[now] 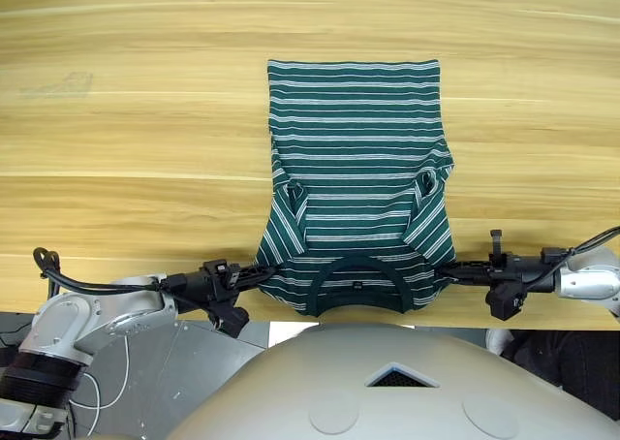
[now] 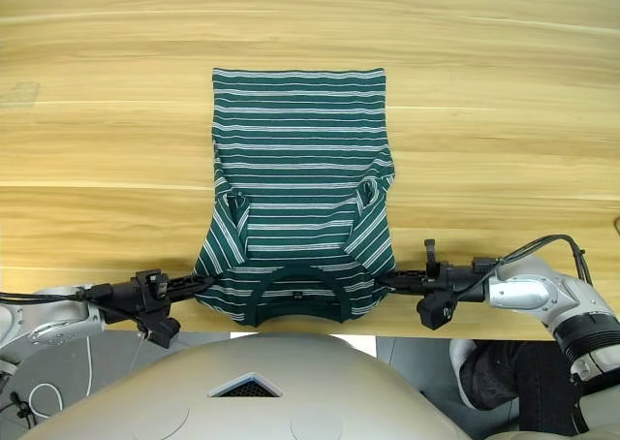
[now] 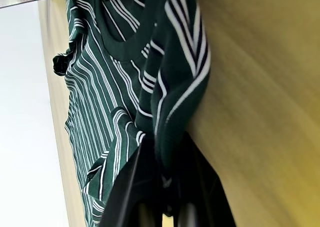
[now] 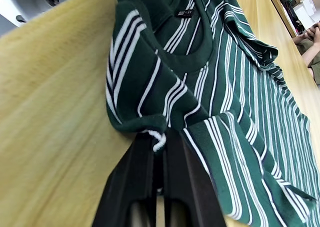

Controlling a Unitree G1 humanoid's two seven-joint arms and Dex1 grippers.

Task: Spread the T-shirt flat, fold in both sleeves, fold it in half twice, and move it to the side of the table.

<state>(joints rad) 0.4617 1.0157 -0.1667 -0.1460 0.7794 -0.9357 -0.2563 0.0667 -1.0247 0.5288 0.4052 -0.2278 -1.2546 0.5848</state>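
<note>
A wooden worktop (image 1: 116, 169) is seen, stretching across the head views. A dark green T-shirt (image 1: 356, 178) with thin white stripes is laid flat on it, roughly in the middle and close to the near edge. Its hem (image 1: 354, 66) is turned away from the robot and its collar (image 1: 356, 283) lies at the near edge. Both sleeves are folded in over the body of the shirt: the left sleeve (image 1: 291, 207) and the right sleeve (image 1: 433, 183) are each seen as a slanted flap with a small pucker at its top.

The left gripper (image 1: 260, 272) is held low at the near left shoulder corner of the shirt, and in the left wrist view its fingers (image 3: 145, 187) are seen clenched on a bunched fold of cloth. The right gripper (image 1: 449, 269) is placed at the near right shoulder corner, and in the right wrist view its fingers (image 4: 140, 172) are likewise clamped on the striped edge, which is lifted slightly off the wood.
</note>
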